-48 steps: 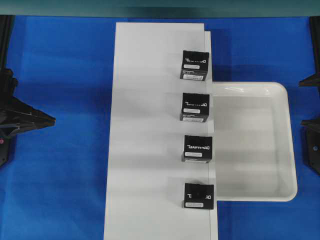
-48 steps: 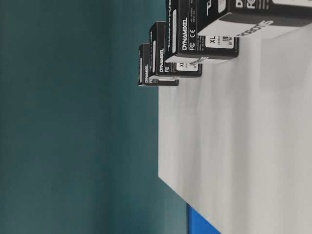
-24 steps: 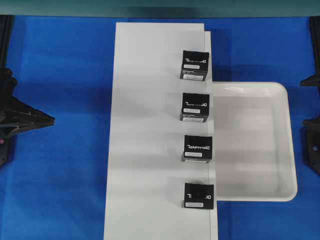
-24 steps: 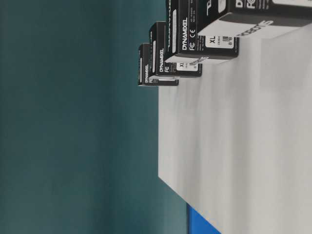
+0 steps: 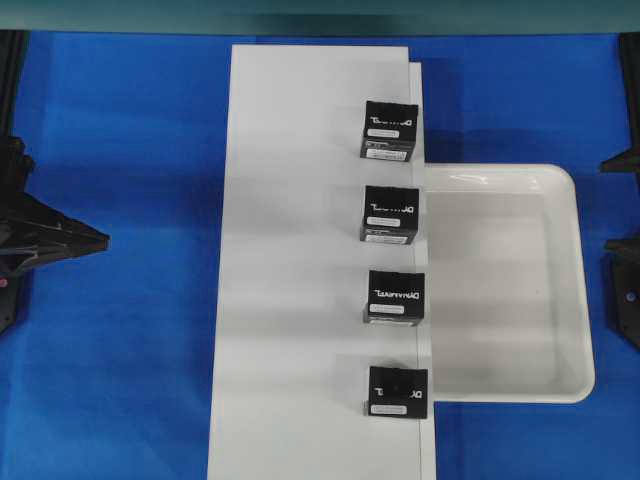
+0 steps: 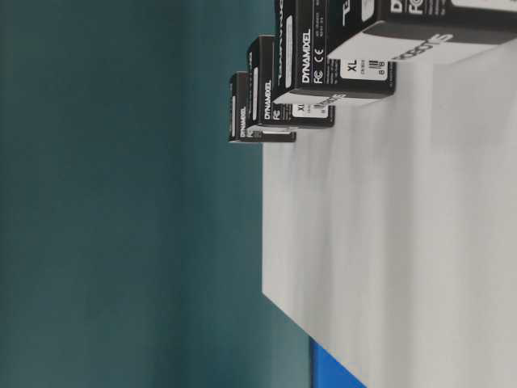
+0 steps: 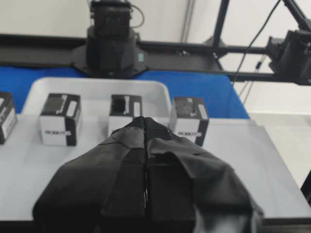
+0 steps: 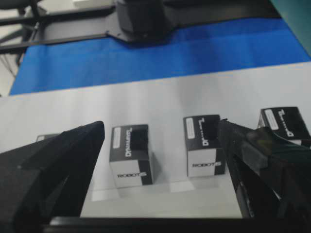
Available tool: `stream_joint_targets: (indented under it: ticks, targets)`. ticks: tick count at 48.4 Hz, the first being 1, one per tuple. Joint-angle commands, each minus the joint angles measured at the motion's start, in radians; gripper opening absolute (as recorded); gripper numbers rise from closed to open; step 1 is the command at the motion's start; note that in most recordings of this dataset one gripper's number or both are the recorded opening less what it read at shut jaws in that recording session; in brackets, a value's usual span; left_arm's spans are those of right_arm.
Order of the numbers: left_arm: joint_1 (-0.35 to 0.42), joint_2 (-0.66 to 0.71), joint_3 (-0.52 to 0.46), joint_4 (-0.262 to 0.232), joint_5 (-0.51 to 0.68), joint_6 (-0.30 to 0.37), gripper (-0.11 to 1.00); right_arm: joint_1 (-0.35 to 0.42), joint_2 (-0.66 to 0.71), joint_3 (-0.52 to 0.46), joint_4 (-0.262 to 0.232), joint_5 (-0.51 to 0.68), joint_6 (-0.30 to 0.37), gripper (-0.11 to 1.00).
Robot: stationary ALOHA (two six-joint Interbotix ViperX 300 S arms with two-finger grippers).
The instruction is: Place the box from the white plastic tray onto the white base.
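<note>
On the white base (image 5: 290,250), all 4 boxes (image 5: 397,298) remain unmoved.

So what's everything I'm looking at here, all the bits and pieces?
Boxes: four, black with white lettering and labels, in a line down the right side of the white board; the nearest-the-bottom one has an almost plain black top, the others are at.
White base: one, flat matte white board, middle of the table, running top to bottom.
White plastic tray: one, glossy white with a raised rim, right of the board, nothing in it.
Table cover: one, blue, under everything.
Back wall: teal.
Left gripper: one, black, jaws shut, at the left edge, holding nothing.
Right gripper: one, black, jaws wide open, at the right edge, holding nothing.
</note>
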Motion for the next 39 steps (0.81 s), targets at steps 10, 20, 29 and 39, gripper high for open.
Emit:
stream_joint_targets:
  ticks: [10,20,29,39]
  targets:
    - [-0.002,-0.002,-0.029,0.002,-0.009,-0.002,-0.07,-0.002,0.005,-0.005,-0.003,-0.014,0.000,0.93]
    - [-0.002,-0.002,-0.029,0.002,-0.009,-0.002,-0.07,-0.002,0.003,-0.002,-0.003,-0.021,0.002,0.93]
    - [-0.002,-0.002,-0.029,0.002,-0.009,0.000,-0.07,-0.002,0.003,0.002,-0.003,-0.021,0.006,0.93]
    - [0.000,-0.002,-0.029,0.002,-0.008,0.002,-0.07,-0.002,0.003,0.003,-0.003,-0.021,0.008,0.93]
